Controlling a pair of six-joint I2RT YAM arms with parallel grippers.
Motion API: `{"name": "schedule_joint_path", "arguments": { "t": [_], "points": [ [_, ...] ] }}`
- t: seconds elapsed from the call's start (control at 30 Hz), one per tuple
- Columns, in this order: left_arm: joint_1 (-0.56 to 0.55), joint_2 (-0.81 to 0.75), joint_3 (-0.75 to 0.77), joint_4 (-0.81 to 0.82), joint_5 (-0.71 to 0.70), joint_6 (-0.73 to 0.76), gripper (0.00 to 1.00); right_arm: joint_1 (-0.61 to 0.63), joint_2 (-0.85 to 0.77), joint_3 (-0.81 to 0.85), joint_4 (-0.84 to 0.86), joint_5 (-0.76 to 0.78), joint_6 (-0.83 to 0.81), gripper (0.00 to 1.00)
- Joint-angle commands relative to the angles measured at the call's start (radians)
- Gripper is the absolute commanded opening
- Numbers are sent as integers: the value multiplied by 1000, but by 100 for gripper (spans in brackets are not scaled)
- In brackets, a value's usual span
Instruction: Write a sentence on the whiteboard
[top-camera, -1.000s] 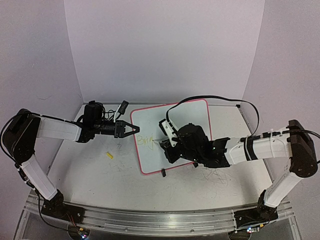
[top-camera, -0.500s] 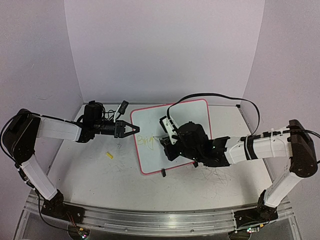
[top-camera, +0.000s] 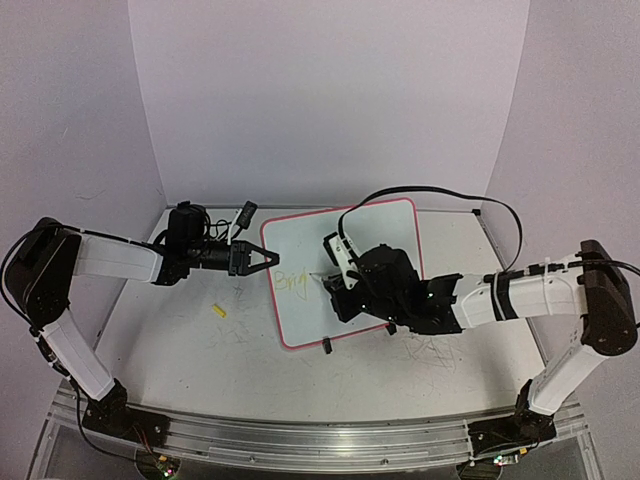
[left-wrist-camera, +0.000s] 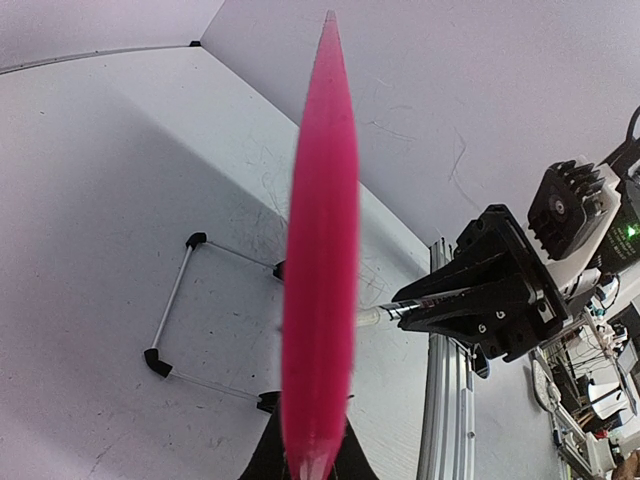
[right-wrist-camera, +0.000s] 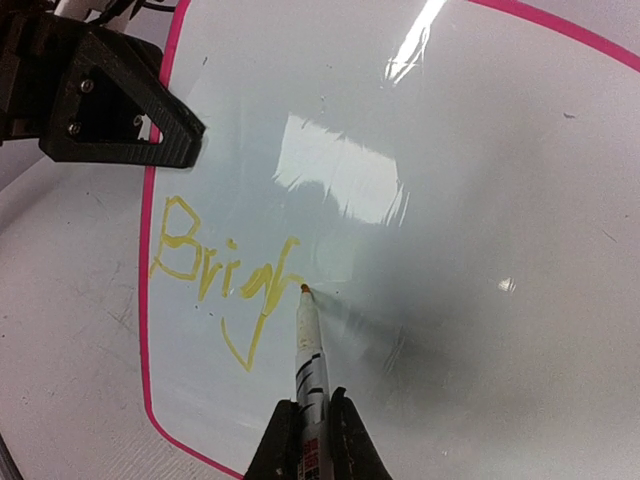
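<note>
The whiteboard (top-camera: 372, 228) lies on the table, white with a pink rim. My left gripper (top-camera: 272, 258) is shut on its left edge. In the left wrist view the rim (left-wrist-camera: 320, 260) runs edge-on from between the jaws. My right gripper (top-camera: 336, 284) is over the board, shut on a marker (right-wrist-camera: 309, 350) whose tip touches the surface. The sentence (right-wrist-camera: 222, 262) reads "Brigh" in yellow by the left rim, with the tip at the end of the "h". It shows faintly in the top view (top-camera: 293, 280).
A small yellow cap (top-camera: 219, 311) lies on the table left of the board. A black clip (top-camera: 326, 347) sits at the board's near edge. A small black object (top-camera: 245, 212) lies at the same edge, by the right gripper. The right arm's cable (top-camera: 430, 192) loops over the board's far side.
The right gripper and marker have shifted a little up and to the right along the board, and the yellow writing has grown by a stroke. The left arm has not moved.
</note>
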Motion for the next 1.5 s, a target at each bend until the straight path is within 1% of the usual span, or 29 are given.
{"name": "schedule_joint_path", "arguments": {
  "t": [0.0, 0.53, 0.67, 0.83, 1.03, 1.47],
  "points": [
    [-6, -20, 25, -24, 3, 26, 0, -11, -30, -17, -12, 16, 19, 0],
    [-6, -15, 27, -24, 6, 26, 0, -9, -21, -22, -31, -19, 26, 0],
    [-6, -18, 25, -24, 6, 25, 0, -9, -48, -13, -30, -23, 22, 0],
    [-6, -16, 26, -24, 6, 25, 0, -12, -119, -24, -7, -19, 14, 0],
    [-6, -12, 31, -24, 7, 25, 0, -47, -79, 13, 14, -34, 8, 0],
    [-6, -14, 27, -24, 6, 28, 0, -48, -31, 43, 40, -58, -21, 0]
  ]
}}
